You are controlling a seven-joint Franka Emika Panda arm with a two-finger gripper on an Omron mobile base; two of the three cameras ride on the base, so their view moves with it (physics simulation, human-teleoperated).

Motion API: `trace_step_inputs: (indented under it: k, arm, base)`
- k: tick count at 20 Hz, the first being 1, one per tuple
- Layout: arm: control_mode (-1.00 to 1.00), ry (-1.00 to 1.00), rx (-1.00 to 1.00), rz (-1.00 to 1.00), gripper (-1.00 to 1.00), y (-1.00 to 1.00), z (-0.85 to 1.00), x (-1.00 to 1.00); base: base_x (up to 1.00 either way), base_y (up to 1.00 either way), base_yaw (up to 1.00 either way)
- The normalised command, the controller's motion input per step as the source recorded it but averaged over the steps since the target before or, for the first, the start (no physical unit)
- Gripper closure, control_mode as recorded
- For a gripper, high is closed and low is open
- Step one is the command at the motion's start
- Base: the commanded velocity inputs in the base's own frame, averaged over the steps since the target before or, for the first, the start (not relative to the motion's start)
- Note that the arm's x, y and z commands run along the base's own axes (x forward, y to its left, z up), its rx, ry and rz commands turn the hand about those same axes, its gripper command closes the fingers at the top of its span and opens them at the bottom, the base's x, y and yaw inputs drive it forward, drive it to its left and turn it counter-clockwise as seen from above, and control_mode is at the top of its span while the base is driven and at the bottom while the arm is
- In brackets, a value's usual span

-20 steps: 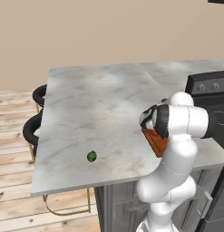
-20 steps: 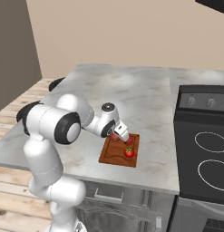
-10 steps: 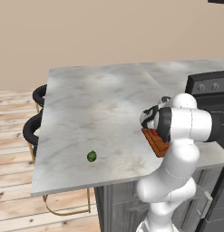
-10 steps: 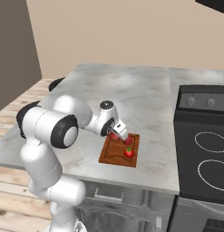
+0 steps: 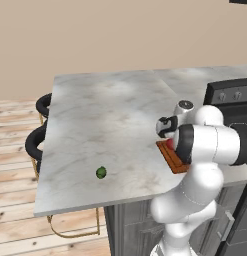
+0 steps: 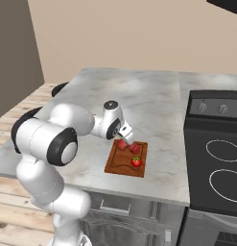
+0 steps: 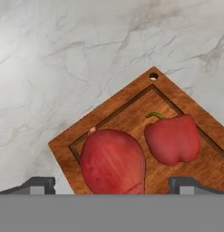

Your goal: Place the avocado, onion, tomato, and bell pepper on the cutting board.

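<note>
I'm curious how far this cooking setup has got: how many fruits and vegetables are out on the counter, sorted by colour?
Red: 3, all on the cutting board: onion, bell pepper, tomato.
Green: 1, the avocado, alone on the marble counter.
Total: 4.

- A marble counter (image 5: 110, 120) fills the middle, grey-white and veined.
- A beige wall (image 5: 120, 35) rises at 12 o'clock.
- Wood plank floor (image 5: 12, 150) lies at 9 o'clock.
- Black stools (image 5: 37, 137) stand against the counter's 9 o'clock edge.
- A black stove (image 6: 216, 158) sits at 3 o'clock.
</note>
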Motion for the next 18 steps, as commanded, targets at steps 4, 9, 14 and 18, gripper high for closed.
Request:
trace_step_inputs:
  k: [4,9,14,18]
  arm:
    - [-1.0,0.07,0.0,-0.01,-1.0,0.02,0.29,-0.31]
    - [-1.0,0.15,0.0,0.0,-1.0,0.14,0.16,-0.43]
    - [-1.0,0.22,0.0,0.05,-1.0,0.34,0.07,-0.43]
    - [-1.0,0.2,0.0,0.09,-1.0,0.47,0.16,-0.33]
  base:
    - [0.0,0.0,0.0]
    - [0.0,0.0,0.0]
    - [0.0,0.0,0.0]
    - [0.0,0.0,0.0]
